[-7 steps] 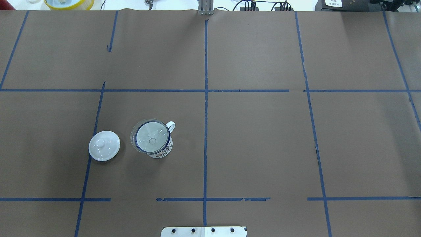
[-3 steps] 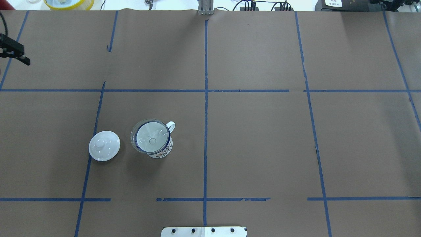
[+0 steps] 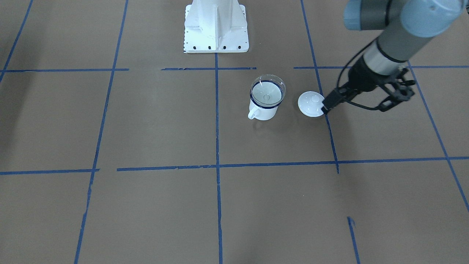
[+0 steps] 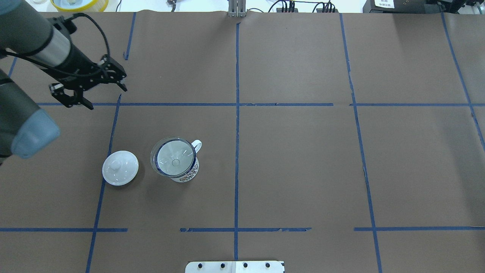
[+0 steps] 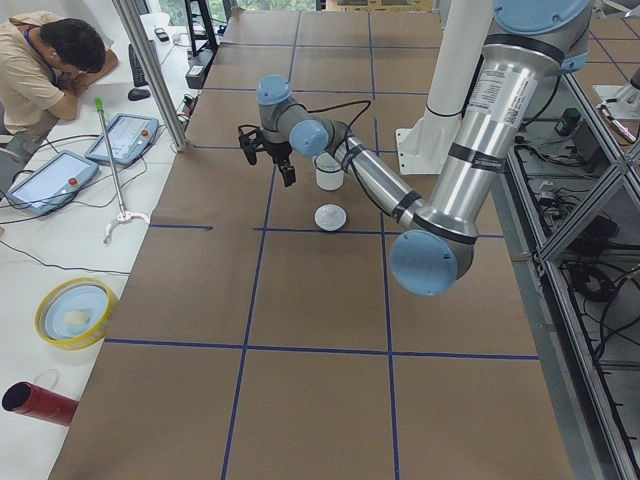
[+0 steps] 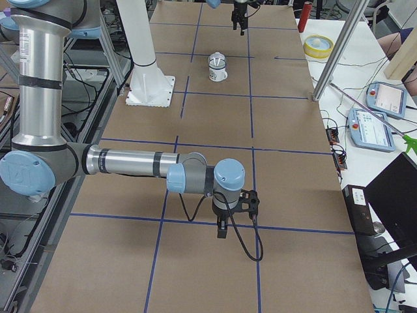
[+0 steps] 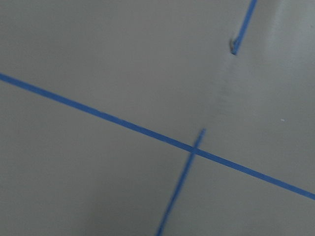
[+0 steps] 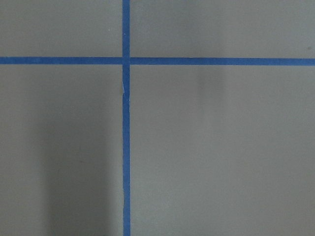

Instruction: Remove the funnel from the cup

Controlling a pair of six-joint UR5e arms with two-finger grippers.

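The clear funnel point(image 4: 174, 158) sits in the white blue-rimmed cup point(image 4: 186, 173), left of the table's middle, handle pointing far-right. Both also show in the front view: funnel point(image 3: 267, 91), cup point(image 3: 263, 110). My left gripper point(image 4: 106, 98) is open and empty. It hovers over the tape crossing beyond and to the left of the cup, well apart from it. It also shows in the exterior left view point(image 5: 267, 166). My right gripper point(image 6: 221, 229) shows only in the exterior right view, far from the cup; it is open.
A white domed lid point(image 4: 120, 168) with a knob lies just left of the cup. The robot's base plate point(image 4: 235, 266) is at the near edge. A yellow bowl point(image 4: 79, 3) sits off the far left corner. A person point(image 5: 45, 60) sits beyond the table.
My left arm has come in from the left edge and moved right and nearer, toward the lid and cup. The cup, funnel and lid have not moved.
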